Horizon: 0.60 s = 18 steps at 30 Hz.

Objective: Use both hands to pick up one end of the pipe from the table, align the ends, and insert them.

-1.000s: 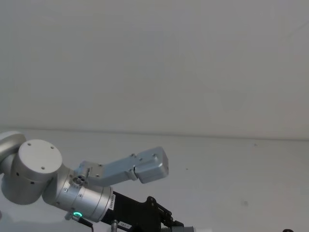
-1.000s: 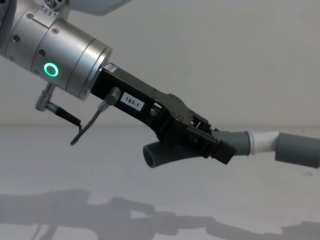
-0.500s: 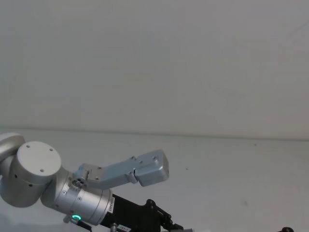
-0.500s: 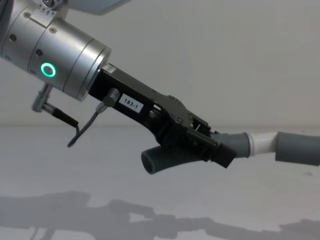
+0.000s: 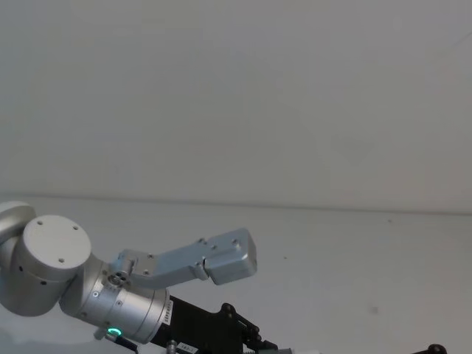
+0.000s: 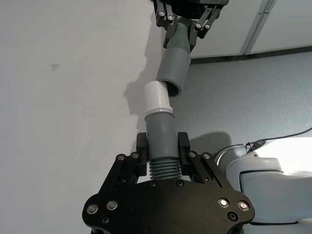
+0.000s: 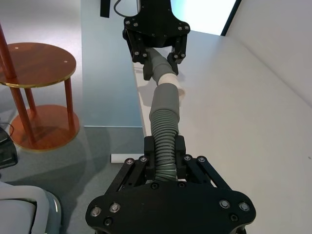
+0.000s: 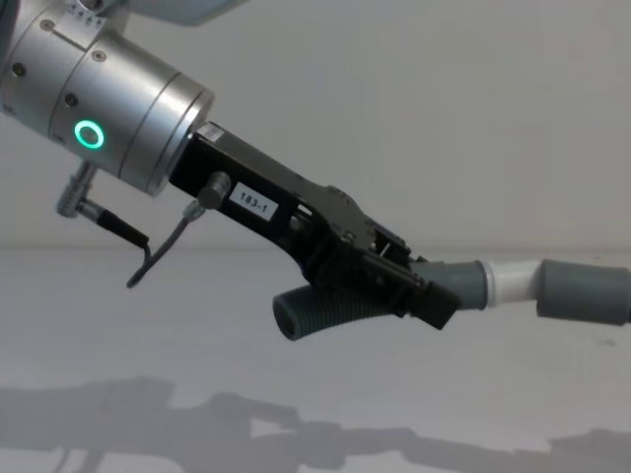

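Currently both hose pieces are held off the worktop point(image 8: 118, 335), end to end.

Left gripper point(image 8: 426, 296) reaches in from the upper left of the chest view on a silver arm point(image 8: 118, 99) with a green ring point(image 8: 89, 135). A white label point(image 8: 248, 202) sits on its black body. Its jaws are closed around the left hose piece point(image 8: 320, 310), on the rear part of the smooth grey cuff point(image 8: 463, 283). The free ribbed end droops below the gripper.

Right gripper point(image 7: 165, 150) is clamped on the ribbed part of the right hose piece point(image 7: 165, 127), behind the wider cuff point(image 8: 587, 293).

White tip point(image 8: 513, 281) lies between the two cuffs, touching the wider cuff's mouth. In the left wrist view the tip sits slightly to one side of the mouth's rim. Cannot tell whether it is inside the mouth.
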Motion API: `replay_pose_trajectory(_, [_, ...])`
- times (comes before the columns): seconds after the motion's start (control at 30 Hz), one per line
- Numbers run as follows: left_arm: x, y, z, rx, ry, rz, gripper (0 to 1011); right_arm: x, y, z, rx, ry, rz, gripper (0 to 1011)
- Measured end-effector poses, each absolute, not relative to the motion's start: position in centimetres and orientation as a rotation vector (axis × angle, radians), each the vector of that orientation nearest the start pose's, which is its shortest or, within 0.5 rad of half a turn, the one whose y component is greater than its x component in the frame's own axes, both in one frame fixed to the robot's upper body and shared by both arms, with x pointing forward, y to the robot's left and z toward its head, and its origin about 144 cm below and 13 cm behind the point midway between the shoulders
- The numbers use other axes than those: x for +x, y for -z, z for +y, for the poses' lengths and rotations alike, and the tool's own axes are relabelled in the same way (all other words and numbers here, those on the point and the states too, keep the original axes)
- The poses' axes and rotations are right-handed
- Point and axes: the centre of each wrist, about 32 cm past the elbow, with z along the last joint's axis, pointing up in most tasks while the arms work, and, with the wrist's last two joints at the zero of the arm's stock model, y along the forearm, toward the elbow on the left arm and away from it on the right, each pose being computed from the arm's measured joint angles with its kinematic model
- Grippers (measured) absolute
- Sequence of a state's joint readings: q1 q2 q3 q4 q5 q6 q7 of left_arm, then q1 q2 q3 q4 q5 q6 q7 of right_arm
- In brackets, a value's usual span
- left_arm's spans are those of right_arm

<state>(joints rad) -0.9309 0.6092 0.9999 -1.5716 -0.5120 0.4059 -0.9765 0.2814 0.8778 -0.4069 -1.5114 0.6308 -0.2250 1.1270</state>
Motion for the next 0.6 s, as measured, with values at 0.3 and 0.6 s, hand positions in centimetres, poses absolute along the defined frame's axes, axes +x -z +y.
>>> replay_pose_trajectory(0.3, [55.95,-134.12,17.56,0.572,0.013,-0.137,327,50.48,-123.62,-38.73,-0.217,0.196,-0.228,204])
replay_pose_trajectory(0.6, [55.71,-134.20,17.80,0.580,0.001,-0.139,327,50.54,-123.55,-38.59,-0.214,0.192,-0.227,204])
